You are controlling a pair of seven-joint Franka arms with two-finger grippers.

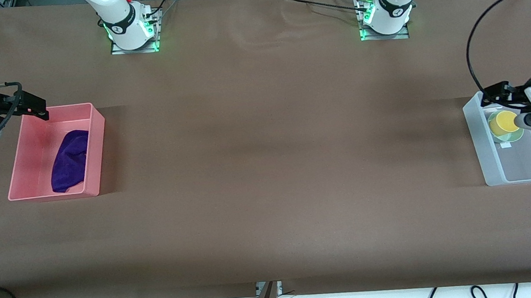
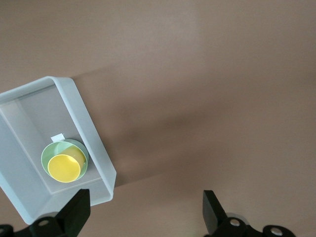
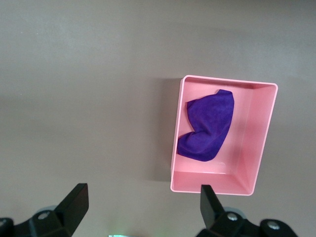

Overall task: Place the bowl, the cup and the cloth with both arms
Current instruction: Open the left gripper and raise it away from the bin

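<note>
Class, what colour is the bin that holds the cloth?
Pink. The bin holding the purple cloth shows best in the right wrist view.

The clear bin point(image 1: 483, 151) under the left gripper point(image 1: 503, 95) runs off the front view's edge; the bowl point(image 1: 514, 136) is mostly hidden beneath the cup point(image 1: 503, 122).

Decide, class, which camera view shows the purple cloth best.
The right wrist view: the cloth lies unobstructed inside the pink bin. The front view shows it smaller, at an angle. The left wrist view does not show it.
</note>
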